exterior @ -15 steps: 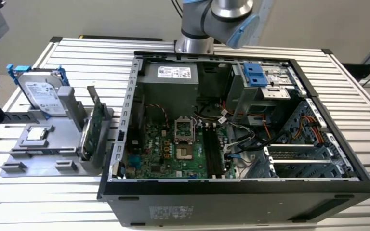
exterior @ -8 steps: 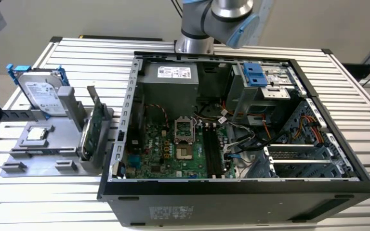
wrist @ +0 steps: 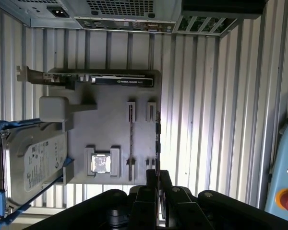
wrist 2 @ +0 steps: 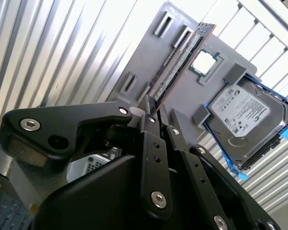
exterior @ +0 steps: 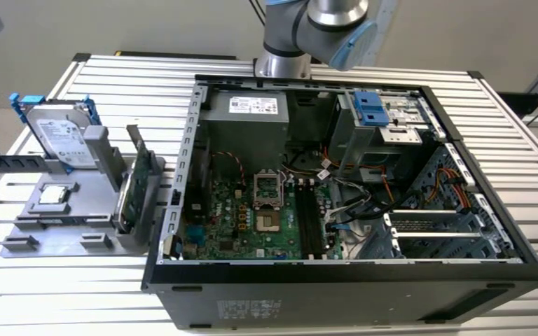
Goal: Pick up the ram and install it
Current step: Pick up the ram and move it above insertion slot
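One hard drive (wrist 2: 245, 115), one square chip (wrist 2: 205, 63) and one card (wrist: 120, 80) sit on the one grey holder (wrist 2: 144, 57) — and above that holder hangs the gripper (wrist 2: 152, 108), pointing down — pinched tight on the end of the one ram (wrist 2: 181, 57).

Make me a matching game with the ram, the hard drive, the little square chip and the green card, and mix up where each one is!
Things:
1. ram
2. hard drive
3. processor chip
4. expansion card

Places:
A. lying flat in a square pocket of the grey tray
B. standing on edge on the tray's side nearest the computer case
C. pinched in the claw
D. fitted with blue rails

Pairs: 1-C, 2-D, 3-A, 4-B
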